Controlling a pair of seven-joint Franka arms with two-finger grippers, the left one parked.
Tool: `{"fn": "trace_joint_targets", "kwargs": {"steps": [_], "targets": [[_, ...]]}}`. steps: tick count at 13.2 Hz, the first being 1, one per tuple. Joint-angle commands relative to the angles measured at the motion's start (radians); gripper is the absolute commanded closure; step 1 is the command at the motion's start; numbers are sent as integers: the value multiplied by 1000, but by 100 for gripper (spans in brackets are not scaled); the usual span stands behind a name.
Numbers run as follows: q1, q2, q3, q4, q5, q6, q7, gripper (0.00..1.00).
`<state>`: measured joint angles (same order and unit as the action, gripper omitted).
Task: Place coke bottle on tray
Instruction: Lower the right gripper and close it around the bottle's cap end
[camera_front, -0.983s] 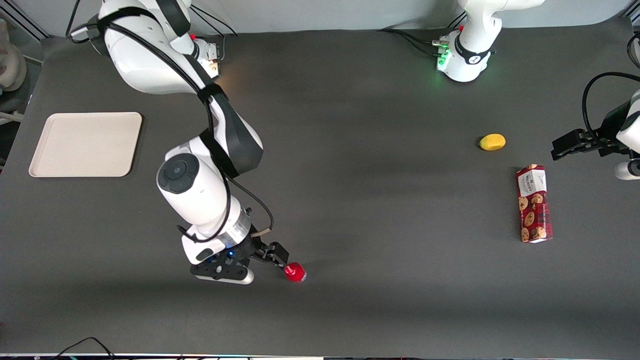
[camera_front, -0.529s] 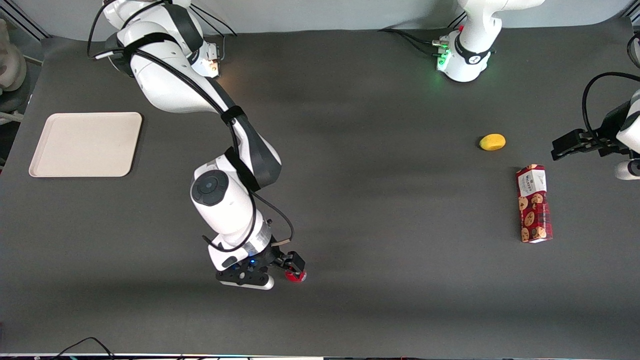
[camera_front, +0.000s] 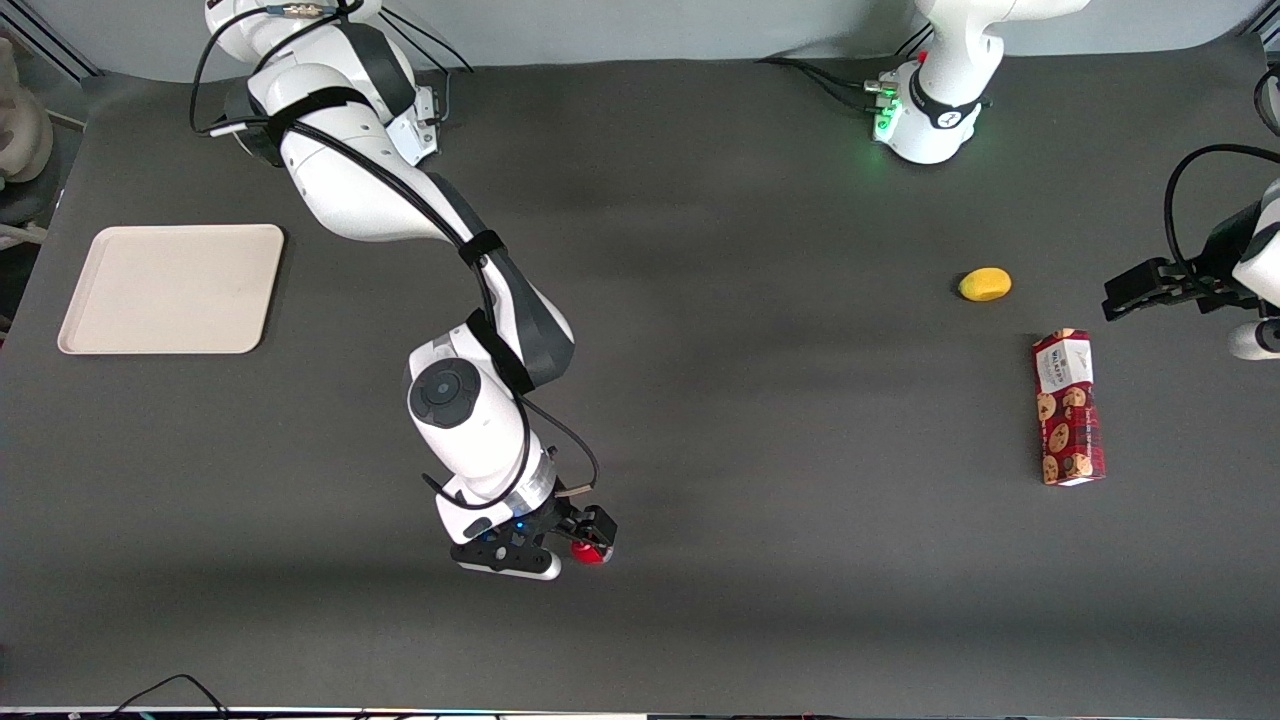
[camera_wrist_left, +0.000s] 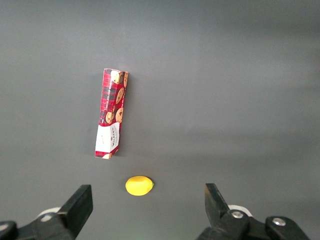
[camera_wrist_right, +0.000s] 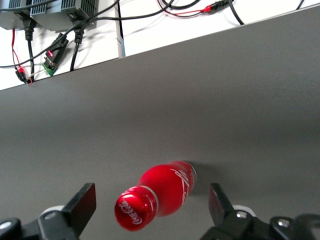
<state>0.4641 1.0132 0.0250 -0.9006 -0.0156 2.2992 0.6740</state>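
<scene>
Here the gripper (camera_front: 588, 540) sits low over the dark table (camera_front: 760, 400), near the table's front-camera edge, directly above the coke bottle (camera_front: 590, 552), which stands upright on the mat and shows from above only as a sliver of red under the black fingers (camera_front: 600, 524). In the right wrist view the bottle (camera_wrist_right: 160, 194) stands between the two fingers (camera_wrist_right: 80, 205), its red cap nearest the lens and the white script running down its red body to a greyish base on the mat. The fingers are spread apart with the bottle in the gap, and a clear margin of grey mat shows on each side of it, so neither finger touches it. The tray (camera_front: 172, 288) lies flat toward the working arm's end of the table, well apart from the bottle and farther from the front camera than it; its cream surface carries nothing. Toward the parked arm's end lie a red cookie box (camera_front: 1068, 407) on its long side and, just beside it and farther from the front camera, a small yellow lemon-shaped object (camera_front: 985, 284); the two do not touch. The left wrist view shows the same pair, the cookie box (camera_wrist_left: 111, 119) and the yellow object (camera_wrist_left: 139, 185), close together on the bare mat.
</scene>
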Motion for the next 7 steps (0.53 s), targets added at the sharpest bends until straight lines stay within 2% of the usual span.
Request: {"fn": "trace_joint_targets", "kwargs": {"steps": [1,3,4,7], "targets": [[16,27,-13,46,-15,5,41,5],[18,33,-13,46,-15,5,41,18],[18,34,-13,46,-15,5,41,30],[18,33,-13,46,-15,3,39,73]]}}
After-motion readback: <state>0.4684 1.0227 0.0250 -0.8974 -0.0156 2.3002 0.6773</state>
